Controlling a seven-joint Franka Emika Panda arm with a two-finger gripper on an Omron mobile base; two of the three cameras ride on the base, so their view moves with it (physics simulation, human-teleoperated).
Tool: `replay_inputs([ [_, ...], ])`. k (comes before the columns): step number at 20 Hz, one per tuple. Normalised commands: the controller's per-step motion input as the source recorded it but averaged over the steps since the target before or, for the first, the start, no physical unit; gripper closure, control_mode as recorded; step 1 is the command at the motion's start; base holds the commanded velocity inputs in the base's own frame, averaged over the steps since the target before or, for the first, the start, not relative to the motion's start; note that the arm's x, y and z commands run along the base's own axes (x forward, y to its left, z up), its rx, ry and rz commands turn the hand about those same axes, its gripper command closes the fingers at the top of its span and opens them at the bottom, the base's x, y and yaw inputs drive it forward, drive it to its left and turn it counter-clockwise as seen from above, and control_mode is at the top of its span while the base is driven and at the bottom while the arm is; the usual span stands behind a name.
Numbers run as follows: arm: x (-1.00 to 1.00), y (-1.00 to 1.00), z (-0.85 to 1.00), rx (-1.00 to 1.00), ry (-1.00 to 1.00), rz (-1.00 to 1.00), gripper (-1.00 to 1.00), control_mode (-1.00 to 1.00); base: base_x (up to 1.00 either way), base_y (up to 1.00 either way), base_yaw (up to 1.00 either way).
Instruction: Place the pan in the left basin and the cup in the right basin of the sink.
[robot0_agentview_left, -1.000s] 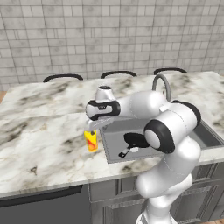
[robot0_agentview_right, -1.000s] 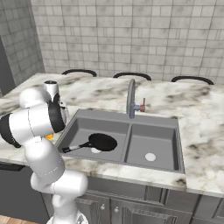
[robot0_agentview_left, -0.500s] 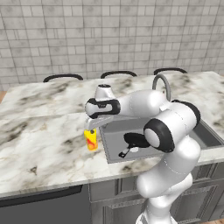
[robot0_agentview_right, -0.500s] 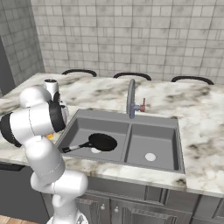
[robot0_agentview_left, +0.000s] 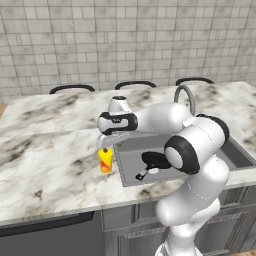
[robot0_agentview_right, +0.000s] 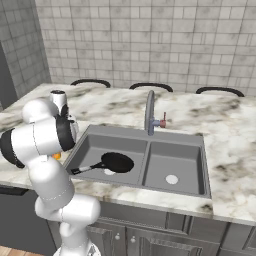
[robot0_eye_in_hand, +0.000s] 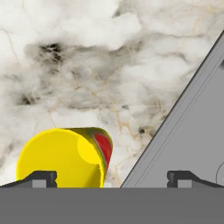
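Cup (robot0_agentview_left: 105, 160), yellow with a red-orange mark, stands upright on the marble worktop (robot0_agentview_left: 50, 165), just beside the left edge of the sink (robot0_agentview_right: 141, 161) and outside both basins. Directly above it hangs the end effector (robot0_agentview_left: 103, 146), its fingers spread wide; in the hand view the two dark fingertips (robot0_eye_in_hand: 43, 178) sit far apart, the left one over the cup's (robot0_eye_in_hand: 65, 156) yellow rim and the right one over the grey sink wall, pinching nothing. The pan (robot0_agentview_right: 117, 162), black and round, lies flat in the left basin (robot0_agentview_right: 95, 150), its long handle pointing toward the front left corner, its body partly covering the pale drain. The right basin (robot0_agentview_right: 172, 167) holds only its own round drain. A tall curved faucet (robot0_agentview_right: 149, 111) rises behind the divider. Grey tiled wall (robot0_agentview_left: 125, 40) backs the worktop.
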Motion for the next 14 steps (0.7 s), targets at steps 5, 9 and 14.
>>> replay_inputs([
  [5, 0.0, 0.0, 0.03, 0.0, 0.0, 0.0, -1.0, -1.0, 0.0, 0.0, 0.0],
  [9, 0.0, 0.0, 0.04, 0.0, 0.0, 0.0, -1.0, -1.0, 0.0, 0.0, 0.0],
  [14, 0.02, 0.0, -0.03, 0.0, 0.0, 0.0, -1.0, -1.0, 0.0, 0.0, 0.0],
])
